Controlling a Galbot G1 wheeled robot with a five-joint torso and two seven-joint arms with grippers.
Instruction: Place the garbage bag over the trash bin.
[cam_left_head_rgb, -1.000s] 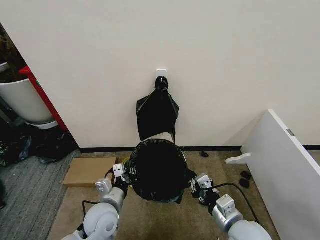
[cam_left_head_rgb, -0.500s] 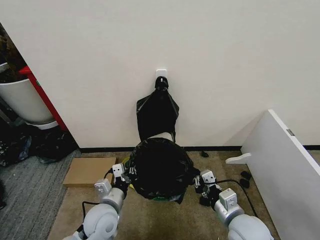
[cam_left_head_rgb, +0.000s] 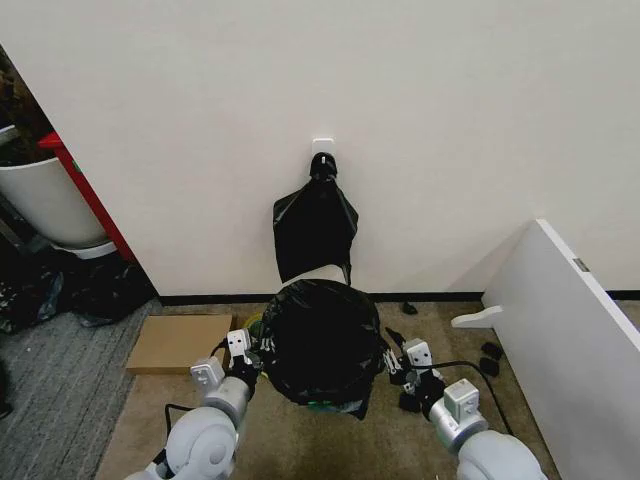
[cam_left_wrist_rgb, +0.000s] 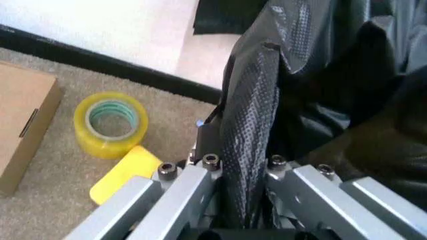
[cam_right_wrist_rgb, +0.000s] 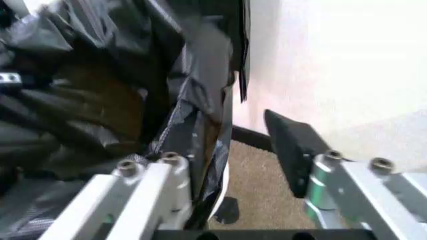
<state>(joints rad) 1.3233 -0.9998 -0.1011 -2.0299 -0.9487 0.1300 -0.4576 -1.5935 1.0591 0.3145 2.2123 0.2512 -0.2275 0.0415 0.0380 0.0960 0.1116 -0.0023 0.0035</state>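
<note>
I am viewing the thin, glossy black plastic garbage bag (cam_left_head_rgb: 322, 338) draped over the round cream-white plastic trash bin (cam_left_head_rgb: 322, 272), of which the far rim is covered. The bin is standing on the carpet directly ahead of me, between my two arms, below a bundle of spare black bags (cam_left_head_rgb: 315, 225) hanging on the wall.

The left gripper (cam_left_head_rgb: 243, 352) is sitting at the bag's left edge; in the left wrist view its fingers are clamping a fold of the film (cam_left_wrist_rgb: 250, 135) between them. The right gripper (cam_left_head_rgb: 403, 362) is sitting at the bag's right edge. In the right wrist view its fingers are spread, with one lying against the bag (cam_right_wrist_rgb: 107, 100) and the other standing clear of it; I judge that it is not pinching the film.

A yellow tape roll (cam_left_wrist_rgb: 112, 123) and a flat cardboard piece (cam_left_head_rgb: 178, 341) are lying on the floor to the left.

Risks, as I judge them: with one side possibly free, the bag could slip off the right rim; a hard pull on the left could tear the thin film or tip the light bin.
</note>
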